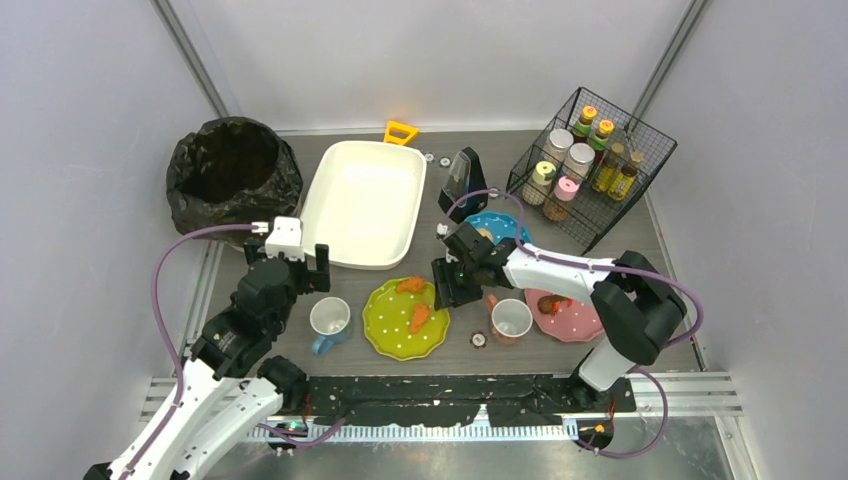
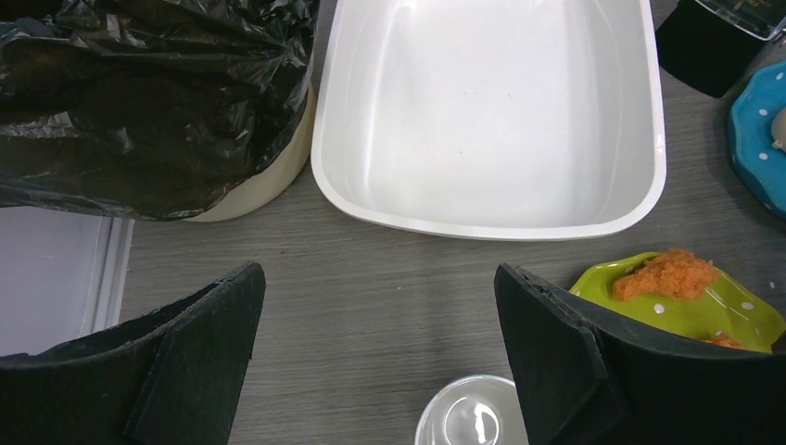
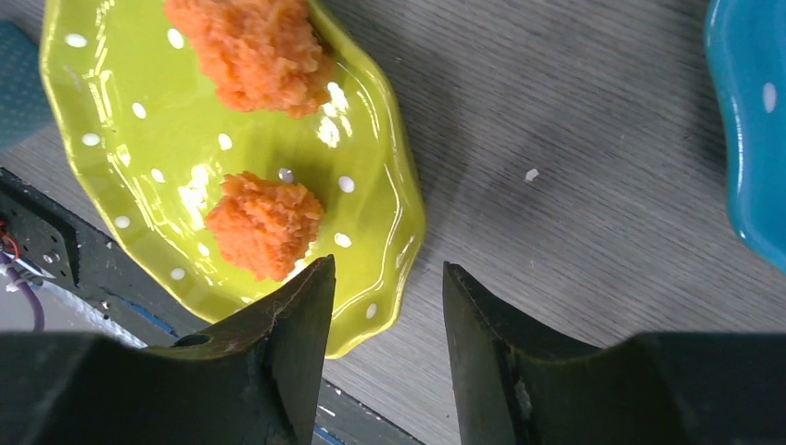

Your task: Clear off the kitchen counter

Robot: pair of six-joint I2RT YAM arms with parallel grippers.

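Observation:
The dark wood-grain kitchen counter (image 1: 345,285) carries a green plate (image 1: 395,330) with two lumps of orange food (image 1: 420,317), a blue plate (image 1: 500,225), a pink plate (image 1: 580,322) with food, and two mugs, one blue and one pink. My right gripper (image 1: 447,285) is open at the green plate's right rim. In the right wrist view (image 3: 389,267) one finger is over the plate (image 3: 408,213) beside a food lump (image 3: 264,222), and the other is over bare counter. My left gripper (image 1: 295,262) is open and empty above the counter (image 2: 378,273), with a mug (image 2: 468,417) just below it.
An empty white tub (image 1: 365,205) stands at the back, and a bin lined with a black bag (image 1: 232,170) at the back left. A wire basket of bottles (image 1: 590,165) is at the back right. A black wedge-shaped object (image 1: 462,180) stands beside the tub.

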